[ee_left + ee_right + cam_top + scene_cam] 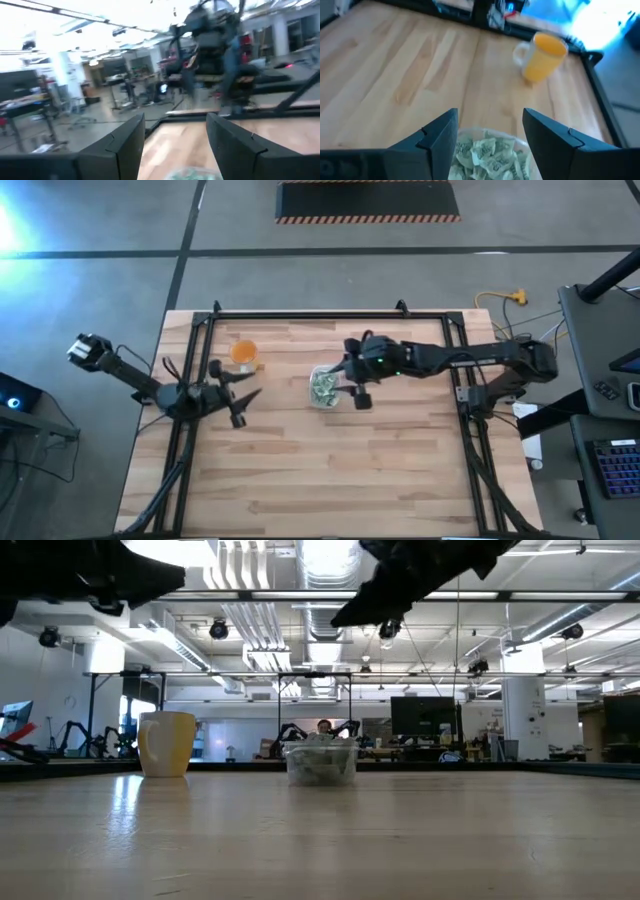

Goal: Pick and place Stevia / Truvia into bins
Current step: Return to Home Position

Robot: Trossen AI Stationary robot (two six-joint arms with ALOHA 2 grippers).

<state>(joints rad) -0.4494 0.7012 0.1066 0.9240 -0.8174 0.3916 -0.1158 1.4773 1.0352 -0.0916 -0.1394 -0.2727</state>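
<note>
While both arms hang above the table (300, 470), the right gripper (348, 383) hovers just over the bin (323, 389) near the table's middle, fingers spread and empty. The left gripper (243, 393), also spread and empty, is near the orange mug (244, 353). Green-and-white sachets (490, 155) lie piled in the bin.

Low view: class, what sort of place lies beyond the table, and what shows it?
Probably a robotics lab in an industrial hall: exposed ceiling ducts, dark monitors behind the table, and, from above, a hazard-striped mat on concrete floor.
</note>
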